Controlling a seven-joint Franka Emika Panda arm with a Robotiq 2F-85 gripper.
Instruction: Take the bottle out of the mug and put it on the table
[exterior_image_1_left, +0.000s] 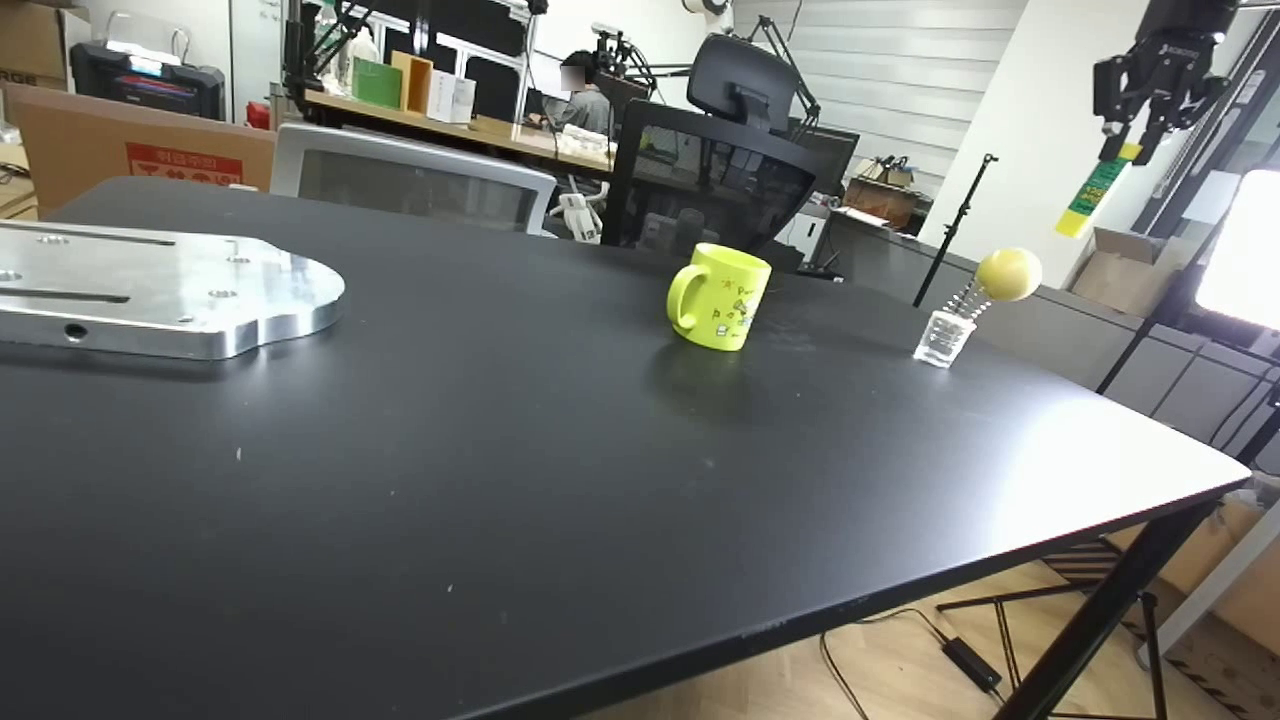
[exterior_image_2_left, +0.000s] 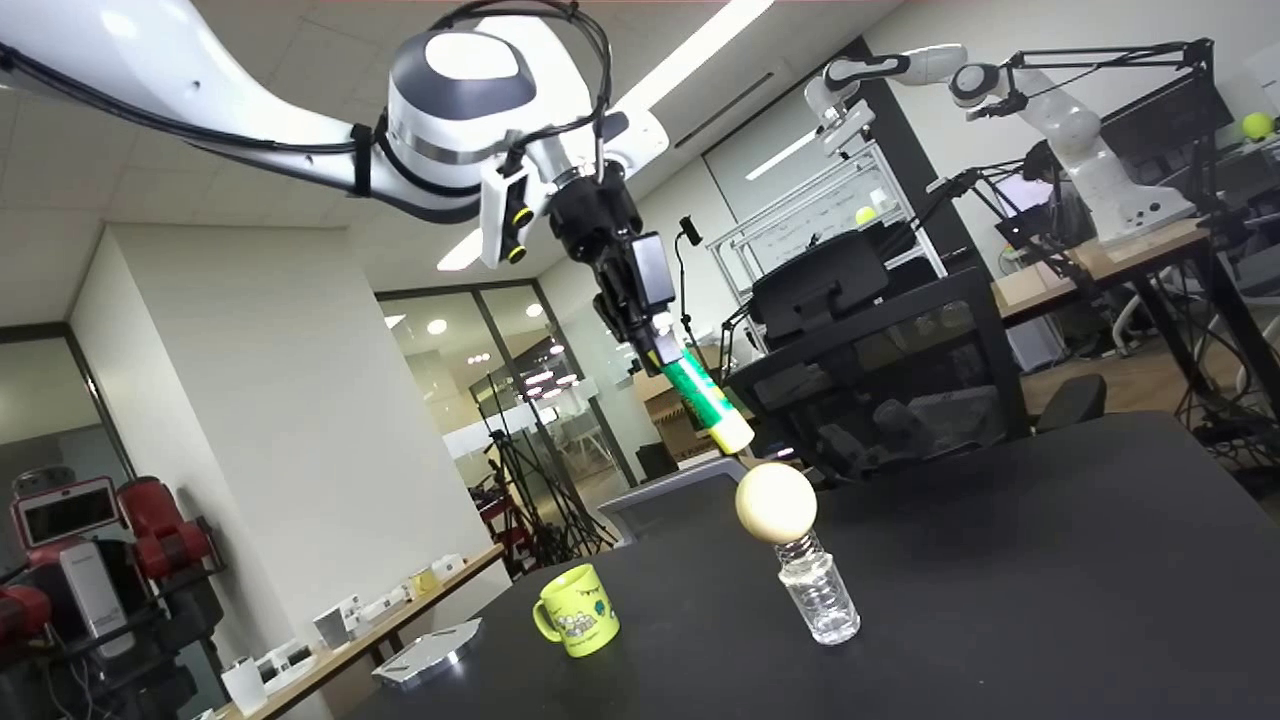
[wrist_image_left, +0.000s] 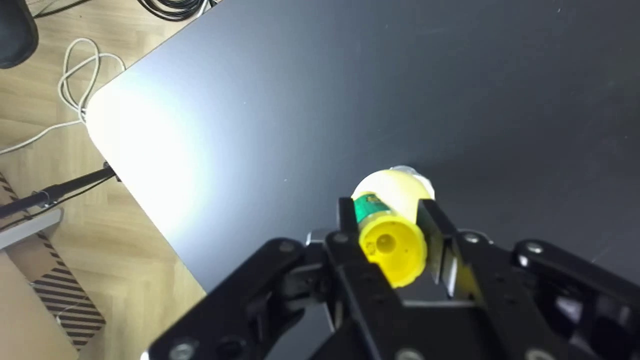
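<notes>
The claw (exterior_image_1_left: 1128, 152) clasps one bottle (exterior_image_1_left: 1096, 193); the desk (exterior_image_1_left: 540, 470) bears one mug (exterior_image_1_left: 722, 305), one metal plate (exterior_image_1_left: 160, 275), and one clear container (exterior_image_1_left: 944, 338) whose single yellow ball (exterior_image_1_left: 1010, 274) sits below the bottle.

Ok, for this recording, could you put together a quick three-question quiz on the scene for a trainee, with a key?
1. True or false: the mug stands upright on the table.
2. Which thing does the gripper hold in the air?
A. the mug
B. the bottle
C. the metal plate
3. Short answer: what is directly under the ball?

Key:
1. True
2. B
3. The clear container
</notes>
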